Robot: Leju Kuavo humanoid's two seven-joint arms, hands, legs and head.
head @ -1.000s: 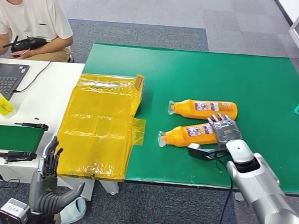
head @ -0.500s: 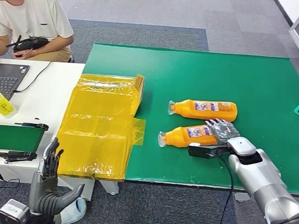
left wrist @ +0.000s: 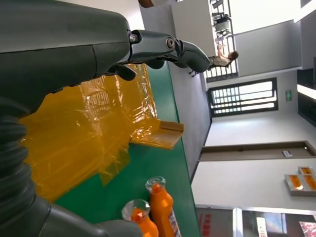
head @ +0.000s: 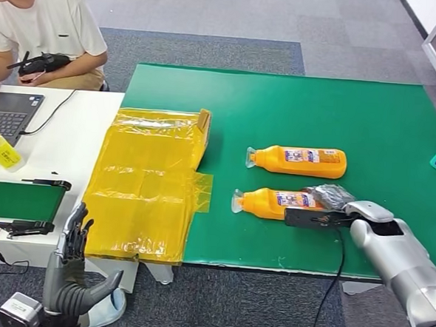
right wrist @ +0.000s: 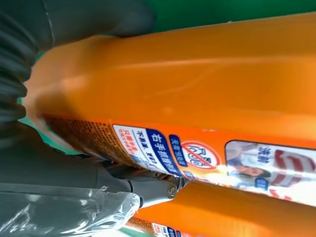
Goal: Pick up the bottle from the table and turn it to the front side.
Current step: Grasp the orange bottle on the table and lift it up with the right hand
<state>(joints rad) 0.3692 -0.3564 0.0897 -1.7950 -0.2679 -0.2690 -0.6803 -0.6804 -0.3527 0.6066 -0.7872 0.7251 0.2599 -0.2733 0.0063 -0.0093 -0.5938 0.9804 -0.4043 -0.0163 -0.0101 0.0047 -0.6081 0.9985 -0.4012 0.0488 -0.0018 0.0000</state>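
Bottle: the near orange bottle (head: 272,202) is lying flat on the green table (head: 320,110), cap pointing left, just in front of a second orange bottle (head: 297,160).
Right hand: the right hand (head: 328,196) is at the bottle's base end; in the wrist view its fingers (right wrist: 123,190) look wrapped around the body, so I'd say it's grasping it.
Left hand: the left hand (head: 75,270) hangs low on the left, fingers spread, holding nothing.
Progress: grip looks about done, but the bottle's not lifted yet; the pick-up and turn to the front are still left.
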